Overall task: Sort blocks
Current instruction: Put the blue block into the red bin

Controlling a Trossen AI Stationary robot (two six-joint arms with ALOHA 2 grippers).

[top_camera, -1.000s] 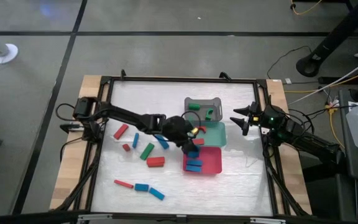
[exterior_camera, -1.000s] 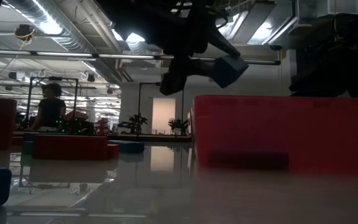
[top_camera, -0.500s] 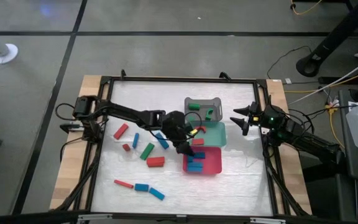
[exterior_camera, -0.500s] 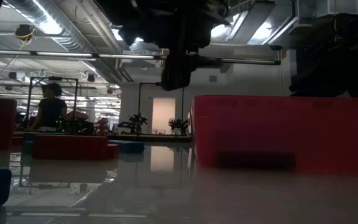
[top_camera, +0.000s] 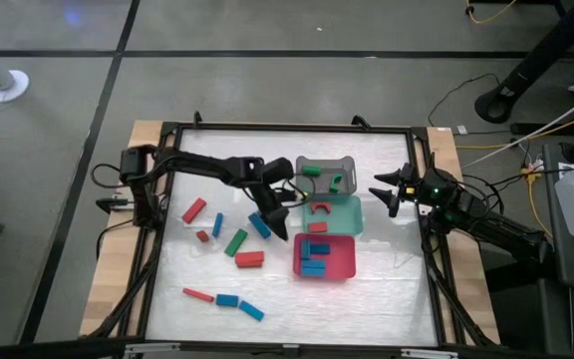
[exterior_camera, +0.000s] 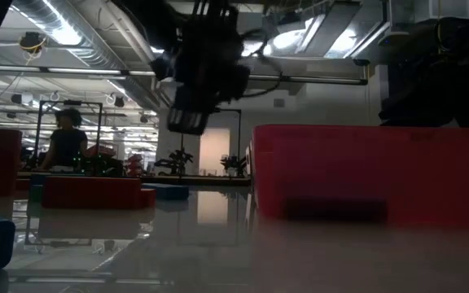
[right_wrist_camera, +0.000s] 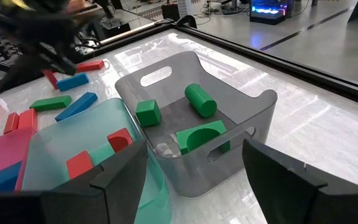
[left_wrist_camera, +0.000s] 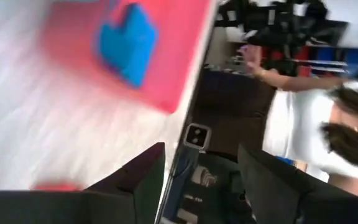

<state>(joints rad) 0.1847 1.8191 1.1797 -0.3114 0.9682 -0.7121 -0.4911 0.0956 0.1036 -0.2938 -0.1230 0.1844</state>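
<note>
My left gripper [top_camera: 277, 227] [left_wrist_camera: 201, 155] hangs open and empty above the table, just left of the red tray [top_camera: 342, 261] and over a loose blue block [top_camera: 259, 224]. The red tray holds blue blocks [left_wrist_camera: 129, 40], the teal tray [top_camera: 347, 214] holds red blocks [right_wrist_camera: 120, 140], and the grey tray [top_camera: 327, 159] holds green blocks [right_wrist_camera: 201, 99]. Several red, blue and green blocks lie flat on the table's left half, among them a green bar [top_camera: 235, 242] and a red bar [top_camera: 249, 259]. My right gripper [top_camera: 379, 191] [right_wrist_camera: 193, 149] waits open by the right edge, facing the grey tray.
A black frame [top_camera: 287, 127] borders the white table. Three more blocks lie near the near edge: a thin red one [top_camera: 198, 294] and two blue ones [top_camera: 227, 299]. Bare surface lies along the far and near-right parts. A person [left_wrist_camera: 303, 124] stands beyond the table.
My left gripper held a blue block above the red tray, let it go, and then drew back toward the table's left side. The block now lies in the red tray with the other blue ones. The right arm kept still.
</note>
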